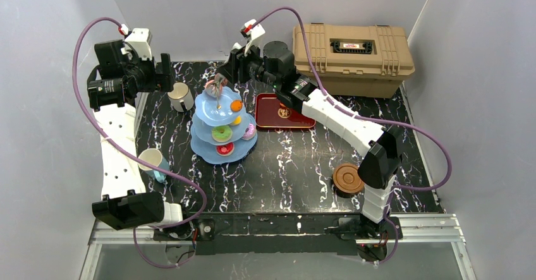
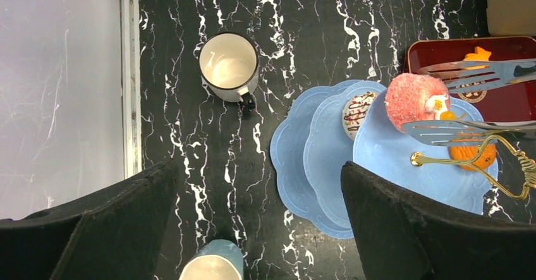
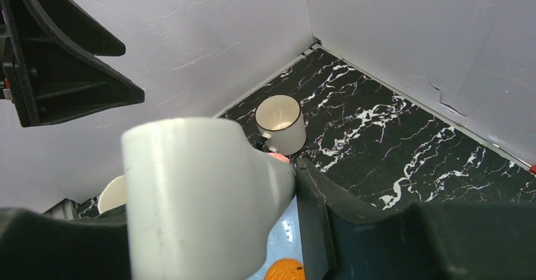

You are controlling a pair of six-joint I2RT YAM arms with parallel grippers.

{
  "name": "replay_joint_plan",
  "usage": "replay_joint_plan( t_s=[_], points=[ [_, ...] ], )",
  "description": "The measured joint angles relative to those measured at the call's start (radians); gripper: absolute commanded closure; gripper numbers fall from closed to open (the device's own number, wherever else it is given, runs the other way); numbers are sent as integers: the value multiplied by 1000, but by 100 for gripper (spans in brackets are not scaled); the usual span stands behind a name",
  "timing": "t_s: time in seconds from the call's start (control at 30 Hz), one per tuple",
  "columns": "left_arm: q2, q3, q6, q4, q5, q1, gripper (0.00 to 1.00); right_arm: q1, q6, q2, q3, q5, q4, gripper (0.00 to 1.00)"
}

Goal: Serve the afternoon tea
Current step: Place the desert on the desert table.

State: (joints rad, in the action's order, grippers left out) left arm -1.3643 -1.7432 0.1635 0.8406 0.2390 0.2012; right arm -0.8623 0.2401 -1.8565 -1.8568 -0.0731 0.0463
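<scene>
Tongs (image 2: pixel 480 74) (gripped by the right end effector (image 1: pixel 225 74)) pinch a pink cake (image 2: pixel 411 100) over the top tier of the blue stand (image 1: pixel 218 125). Left end effector (image 2: pixel 258 179) hangs wide open above the desk (image 1: pixel 291 160) between beige cup (image 1: pixel 181 97) and stand, near the left edge.

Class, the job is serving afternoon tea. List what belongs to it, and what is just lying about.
Belongs: light blue three-tier scalloped stand; small toy cakes and donuts; silvery-beige handled cup; white-and-teal handled cup; brown round saucers.
Lying about: tan plastic case; dark red rectangular tray.
</scene>
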Motion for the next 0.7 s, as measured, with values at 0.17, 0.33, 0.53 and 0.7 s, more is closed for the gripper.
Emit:
replay_joint_plan(
  t_s=[0.17,0.33,0.53,0.7],
  points=[
    [0,0,0,-3,-3,0,2,0,0,0,1,7,0,41],
    [0,0,0,-5,-7,0,2,0,0,0,2,6,0,37],
    [1,3,1,-18,-12,0,2,0,0,0,9,7,1,40],
    [6,17,1,-25,-14,0,2,0,1,2,14,21,8,41]
  ],
)
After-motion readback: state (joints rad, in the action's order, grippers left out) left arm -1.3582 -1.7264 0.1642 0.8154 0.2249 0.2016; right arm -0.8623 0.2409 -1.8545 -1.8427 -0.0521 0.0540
